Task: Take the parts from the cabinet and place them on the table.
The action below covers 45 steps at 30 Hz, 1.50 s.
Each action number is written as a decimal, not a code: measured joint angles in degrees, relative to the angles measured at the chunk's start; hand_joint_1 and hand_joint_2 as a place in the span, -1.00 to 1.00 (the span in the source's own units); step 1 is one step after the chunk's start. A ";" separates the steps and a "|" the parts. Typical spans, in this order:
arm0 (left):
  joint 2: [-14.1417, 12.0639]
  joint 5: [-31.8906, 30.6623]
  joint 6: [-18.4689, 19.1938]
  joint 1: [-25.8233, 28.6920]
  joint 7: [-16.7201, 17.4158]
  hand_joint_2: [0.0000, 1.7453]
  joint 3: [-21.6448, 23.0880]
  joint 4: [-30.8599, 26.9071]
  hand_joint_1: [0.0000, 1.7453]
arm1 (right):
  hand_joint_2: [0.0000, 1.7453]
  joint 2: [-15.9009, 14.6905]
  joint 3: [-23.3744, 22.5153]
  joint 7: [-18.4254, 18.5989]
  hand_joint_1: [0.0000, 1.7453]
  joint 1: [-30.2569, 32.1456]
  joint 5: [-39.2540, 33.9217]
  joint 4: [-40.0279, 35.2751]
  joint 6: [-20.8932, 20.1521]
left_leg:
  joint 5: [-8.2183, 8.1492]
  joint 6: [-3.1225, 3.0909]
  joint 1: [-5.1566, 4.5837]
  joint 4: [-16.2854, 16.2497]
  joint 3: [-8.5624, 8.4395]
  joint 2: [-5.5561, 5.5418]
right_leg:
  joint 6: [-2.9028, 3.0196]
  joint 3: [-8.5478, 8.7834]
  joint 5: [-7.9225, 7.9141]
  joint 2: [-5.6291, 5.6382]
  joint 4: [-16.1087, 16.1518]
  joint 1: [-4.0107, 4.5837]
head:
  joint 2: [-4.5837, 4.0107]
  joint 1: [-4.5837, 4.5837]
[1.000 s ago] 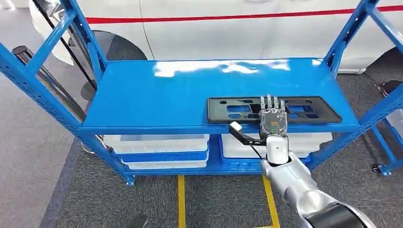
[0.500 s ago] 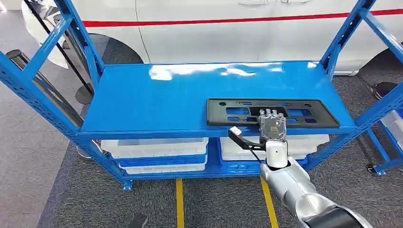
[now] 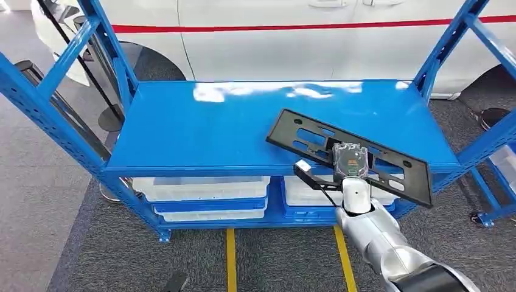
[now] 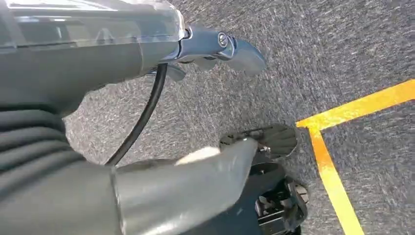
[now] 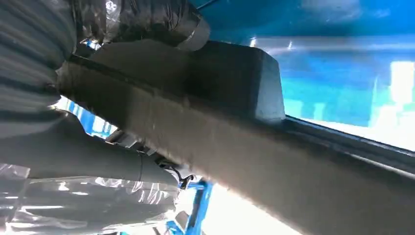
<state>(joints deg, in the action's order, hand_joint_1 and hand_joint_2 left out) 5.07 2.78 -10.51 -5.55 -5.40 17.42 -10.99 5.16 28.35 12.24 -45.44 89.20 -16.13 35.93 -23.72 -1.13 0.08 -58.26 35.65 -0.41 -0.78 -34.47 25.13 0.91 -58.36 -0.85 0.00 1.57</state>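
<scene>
Standing across the middle of the scene was the blue steel shelving rack (image 3: 58, 115), its slanted perforated uprights framing a glossy blue top shelf (image 3: 201, 131) that caught white glare along its far edge. Beneath that shelf sat shallow white plastic trays (image 3: 201, 185) stacked on the lower level. Behind the rack ran the white side of a vehicle with a red stripe (image 3: 261, 27). On the grey carpet in front, two yellow floor lines (image 3: 231, 258) ran toward the rack.

The left hand (image 4: 215, 46) hung low over that carpet beside a yellow corner marking (image 4: 325, 147); its fingers looked loosely apart with nothing between them.

Further right, the flat black plastic plate with rectangular cut-outs (image 3: 304, 134) was tilted and skewed, its left end over the shelf and its right end jutting past the front edge, raised clear of the surface there. The right hand (image 3: 350, 161) gripped the plate's near long edge at about mid-length, with the silver forearm (image 3: 377, 237) rising to it from below. In the right wrist view the thumb (image 5: 93, 164) pressed under the dark plate (image 5: 274, 161) while the other fingers wrapped over it, with the blue shelf (image 5: 337, 83) beyond.
</scene>
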 joint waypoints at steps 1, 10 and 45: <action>0.00 -0.04 -0.02 -0.02 -0.49 1.00 0.00 0.00 -1.00 | 1.00 0.00 -0.02 -0.04 0.98 0.00 0.05 0.00 0.02 | 0.00 0.00 0.00 0.00 0.00 -0.01 | 0.00 0.00 0.00 -0.01 -0.01 0.01 | 0.00 0.00; 0.24 -0.79 -3.33 -0.72 -0.98 1.00 0.00 0.00 -1.00 | 1.00 -0.79 -0.17 -0.20 1.00 -0.03 0.24 0.00 0.37 | -0.13 0.08 0.01 0.06 -0.01 -0.04 | -0.01 -0.02 0.21 0.00 -0.04 0.02 | 0.00 0.00; 1.20 -0.61 1.60 -1.14 -3.06 1.00 -2.47 0.00 -1.00 | 1.00 -1.05 14.21 5.97 1.00 -4.44 0.50 -3.98 3.45 | -0.15 0.10 0.01 0.08 0.03 -0.06 | 0.01 -0.09 0.26 0.01 -0.08 0.03 | 0.00 0.00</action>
<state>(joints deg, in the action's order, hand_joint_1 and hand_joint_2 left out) 6.27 2.16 -8.92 -6.69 -8.46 14.95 -10.99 4.11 42.56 18.21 -49.88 89.70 -20.11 39.39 -23.87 -1.03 0.09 -58.18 35.68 -0.47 -0.78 -34.56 25.39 0.92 -58.44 -0.82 0.00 1.57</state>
